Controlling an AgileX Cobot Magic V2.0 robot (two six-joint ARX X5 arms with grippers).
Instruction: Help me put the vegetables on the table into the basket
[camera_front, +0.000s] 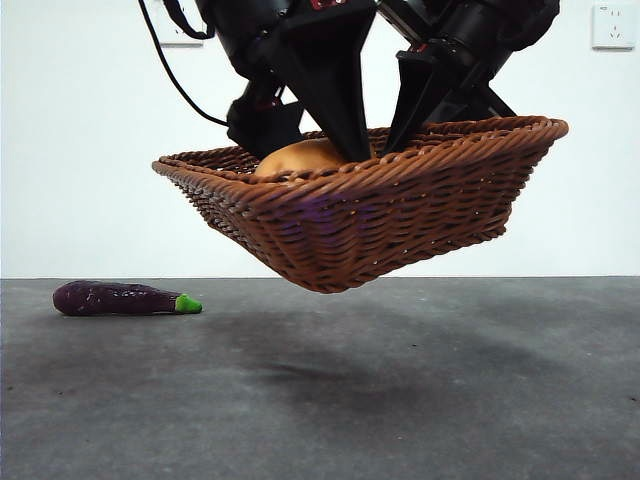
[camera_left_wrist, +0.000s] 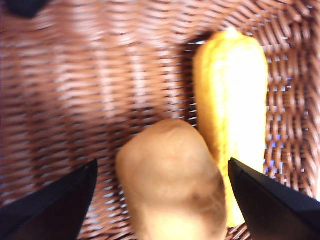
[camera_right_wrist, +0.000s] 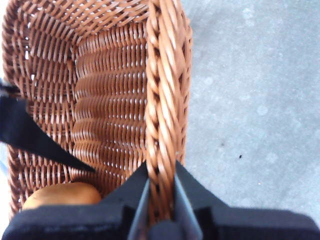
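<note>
Right gripper (camera_right_wrist: 160, 200) fingers pinch the basket (camera_front: 400, 215) rim, holding it tilted above the counter (camera_front: 450, 400); left gripper (camera_left_wrist: 160, 200) fingers spread over the potato (camera_left_wrist: 170, 180) inside; eggplant (camera_front: 125, 298) lies on open counter beside the basket.

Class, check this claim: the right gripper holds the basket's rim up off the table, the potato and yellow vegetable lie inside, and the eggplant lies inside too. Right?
Not quite. The eggplant lies on the table, as the front view shows. The right gripper does clamp the basket rim; potato and yellow vegetable are inside.
</note>
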